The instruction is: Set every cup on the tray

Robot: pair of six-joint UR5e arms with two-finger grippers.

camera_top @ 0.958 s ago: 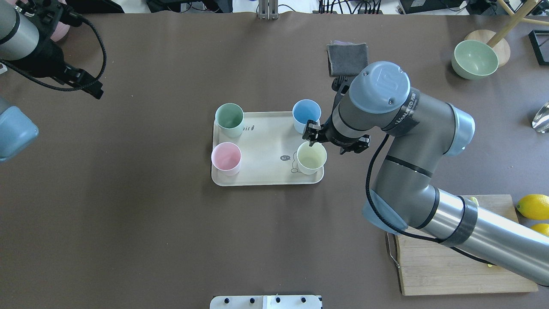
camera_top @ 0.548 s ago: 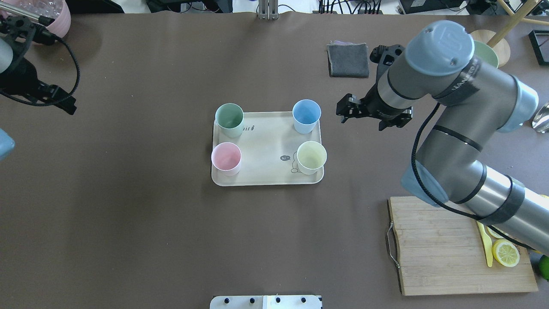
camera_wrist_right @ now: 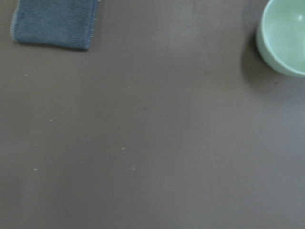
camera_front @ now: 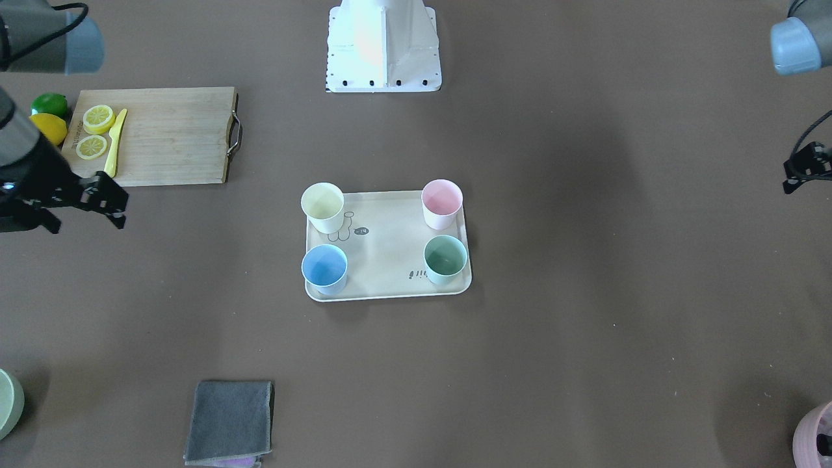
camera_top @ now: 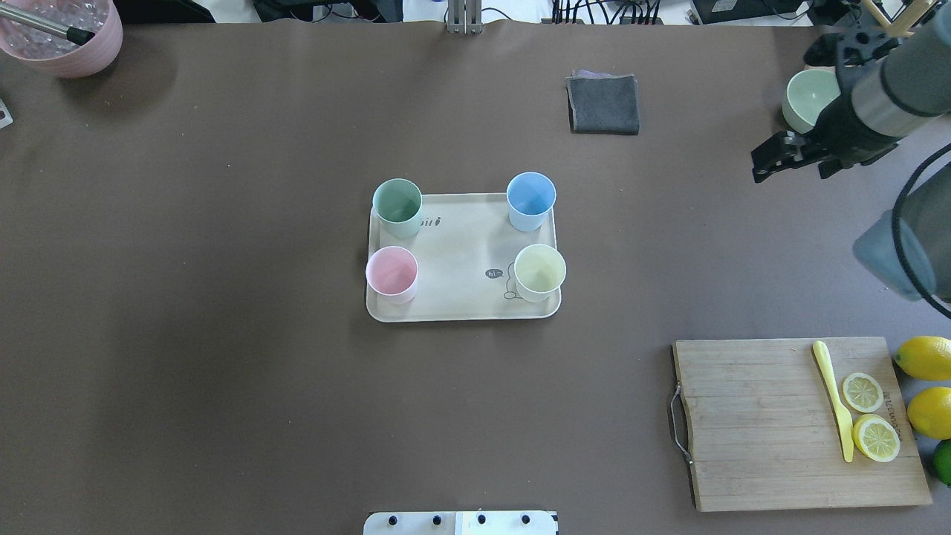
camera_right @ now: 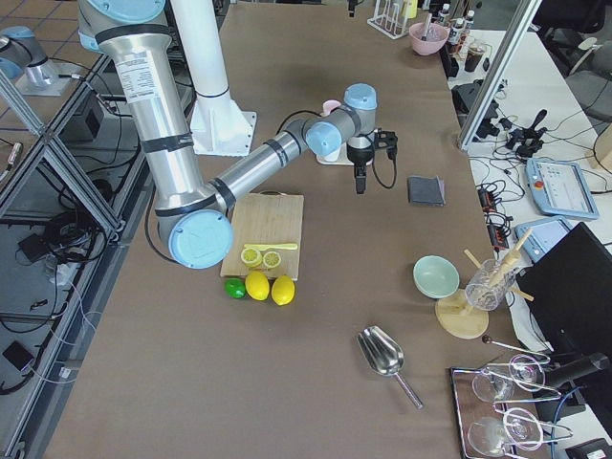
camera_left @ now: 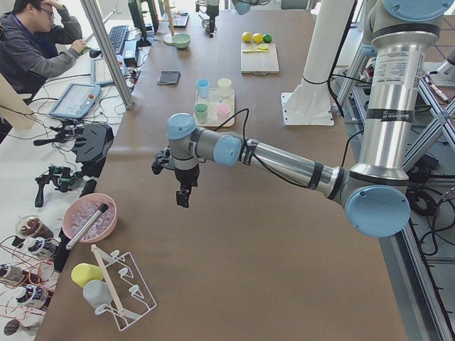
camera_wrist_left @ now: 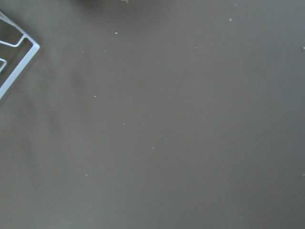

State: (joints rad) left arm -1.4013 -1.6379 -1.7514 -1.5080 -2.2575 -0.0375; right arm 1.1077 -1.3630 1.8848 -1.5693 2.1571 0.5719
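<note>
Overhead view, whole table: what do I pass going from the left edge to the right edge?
pink pot → tray → grey cloth → cutting board. The green bowl and the lemons overlap the board's span, so they are left out.

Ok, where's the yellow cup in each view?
Front-facing: yellow cup, upper-left corner of tray.
Overhead: cup on tray's lower-right corner.
Exterior left: cup on tray's far-right corner.
Exterior right: not visible, seemingly behind right arm.
Left wrist: absent.
Right wrist: absent.
Landmark: the rabbit-print tray.
</note>
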